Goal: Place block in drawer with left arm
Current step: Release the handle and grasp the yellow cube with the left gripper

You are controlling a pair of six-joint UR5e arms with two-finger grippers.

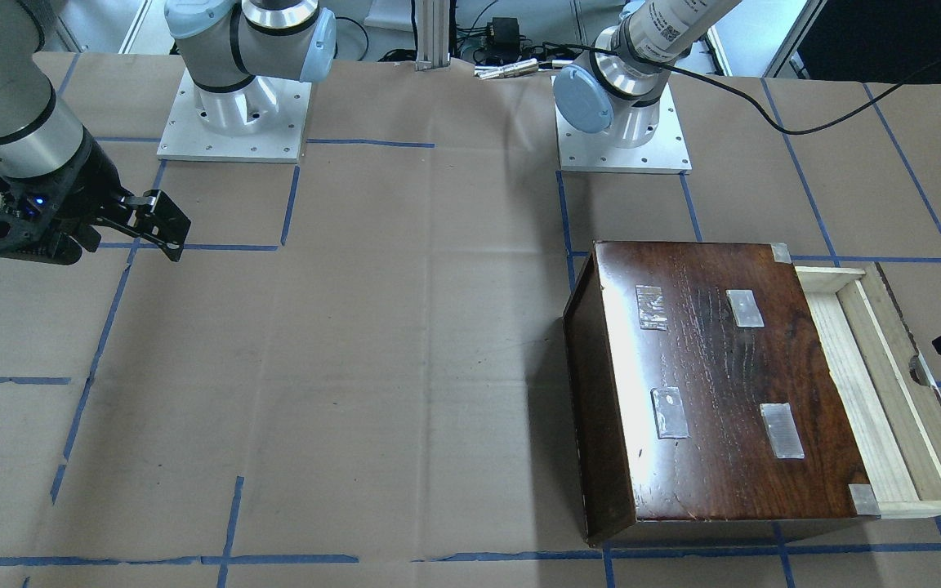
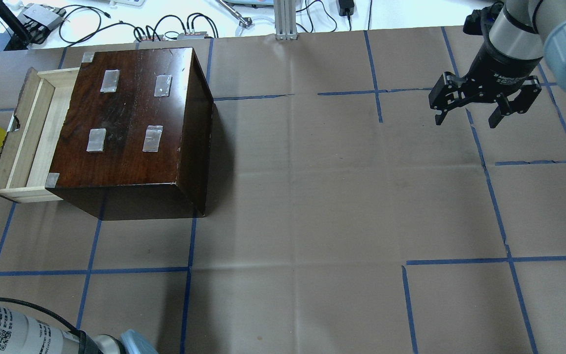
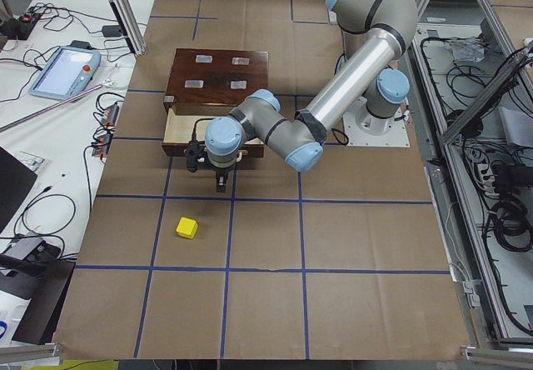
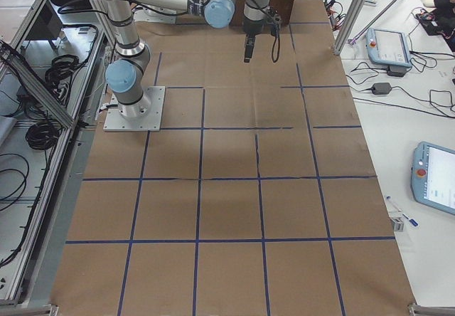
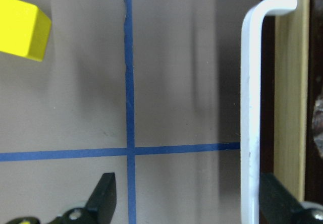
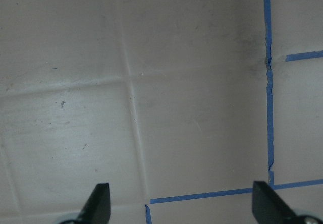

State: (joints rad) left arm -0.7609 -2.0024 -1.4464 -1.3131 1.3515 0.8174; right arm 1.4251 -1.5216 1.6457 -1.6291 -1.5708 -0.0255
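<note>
Yellow and plain-faced, the block (image 3: 186, 227) lay loose on the worktop near its left edge, apart from the open drawer (image 3: 179, 132). The left hand (image 3: 219, 178) hovered just outside the drawer's front, fingers spread wide and empty. Swinging out carelessly, it might have knocked the front panel and shut the drawer, or nudged the block toward the edge. The right hand (image 2: 466, 120) hung wide near the right edge.
</note>
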